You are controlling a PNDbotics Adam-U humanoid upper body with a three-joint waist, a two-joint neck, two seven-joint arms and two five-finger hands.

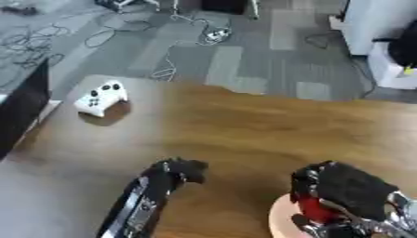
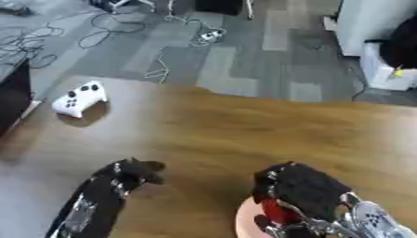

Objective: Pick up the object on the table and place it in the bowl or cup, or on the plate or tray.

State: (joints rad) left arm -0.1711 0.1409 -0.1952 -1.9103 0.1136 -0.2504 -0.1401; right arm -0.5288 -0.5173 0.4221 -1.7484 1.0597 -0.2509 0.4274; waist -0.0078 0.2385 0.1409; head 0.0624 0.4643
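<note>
A red object (image 1: 316, 210) shows under my right hand (image 1: 346, 188), whose fingers are curled round it, right above a pale pink plate (image 1: 281, 218) at the table's near right edge. How much of the object rests on the plate is hidden by the hand. My left hand (image 1: 181, 169) hovers low over the wooden table (image 1: 244, 130) near its front middle, fingers curled and holding nothing. A white game controller (image 1: 101, 98) lies at the table's far left.
A black box-like edge (image 1: 20, 111) stands at the far left of the table. Beyond the table is grey carpet with cables (image 1: 167, 69) and white furniture (image 1: 383, 42) at the upper right.
</note>
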